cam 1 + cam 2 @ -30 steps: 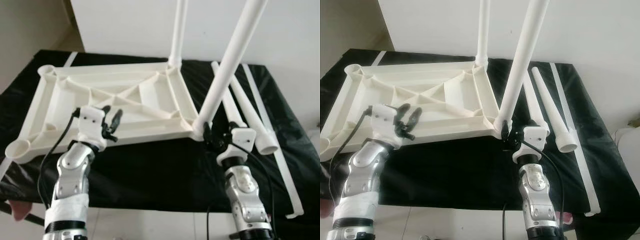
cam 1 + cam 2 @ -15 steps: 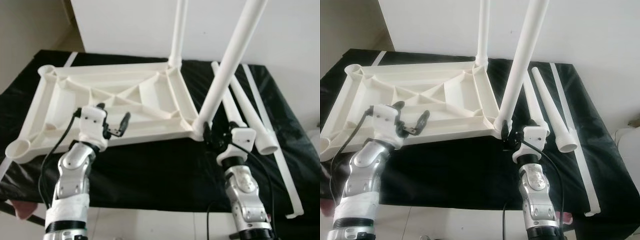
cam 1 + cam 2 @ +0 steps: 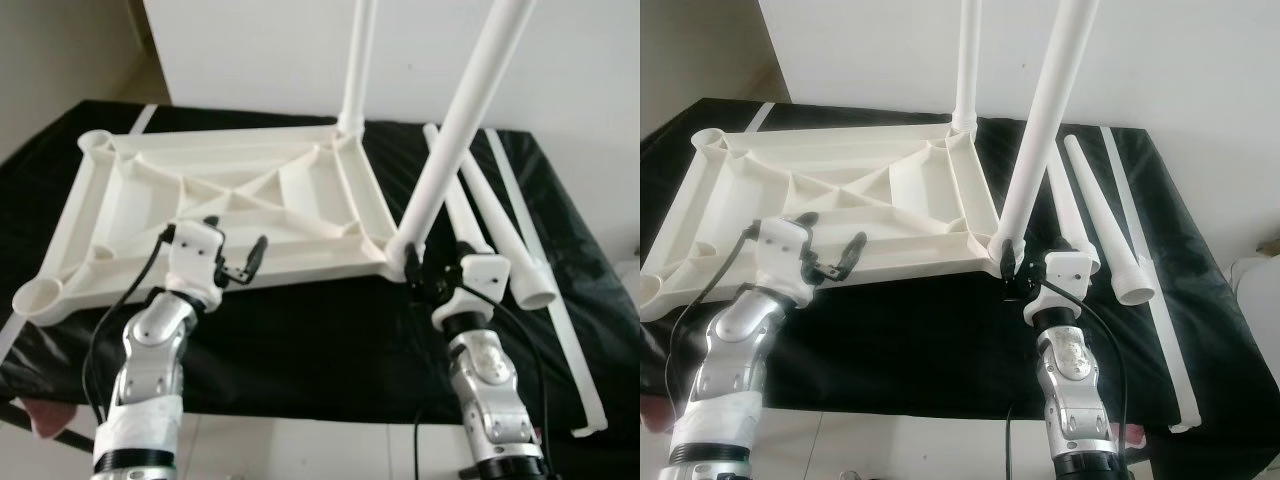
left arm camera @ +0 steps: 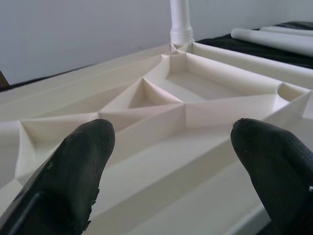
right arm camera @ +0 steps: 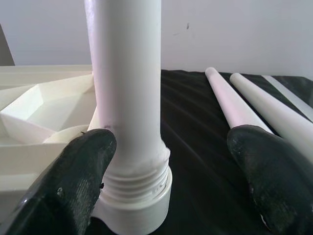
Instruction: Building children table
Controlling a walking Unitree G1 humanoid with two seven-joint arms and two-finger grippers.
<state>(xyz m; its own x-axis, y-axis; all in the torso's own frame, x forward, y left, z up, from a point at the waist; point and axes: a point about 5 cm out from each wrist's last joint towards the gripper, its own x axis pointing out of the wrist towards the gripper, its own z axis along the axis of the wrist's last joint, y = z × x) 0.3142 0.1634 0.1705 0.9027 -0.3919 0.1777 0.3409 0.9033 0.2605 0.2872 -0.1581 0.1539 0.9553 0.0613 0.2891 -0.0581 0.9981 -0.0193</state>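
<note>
Right wrist view: smooth white leg [image 5: 126,88], threaded base, ribbed tabletop [image 3: 230,200].

White tabletop [image 3: 230,200], white legs [image 3: 455,130]; black cloth [image 3: 320,320]; black claw fingers [image 4: 73,171].

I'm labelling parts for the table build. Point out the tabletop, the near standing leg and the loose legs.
tabletop [image 3: 130,200]: left eye view, on its ribbed underside.
near standing leg [image 3: 455,135]: left eye view, mid-shaft.
loose legs [image 3: 1102,232]: right eye view, on the outer one's shaft.
</note>
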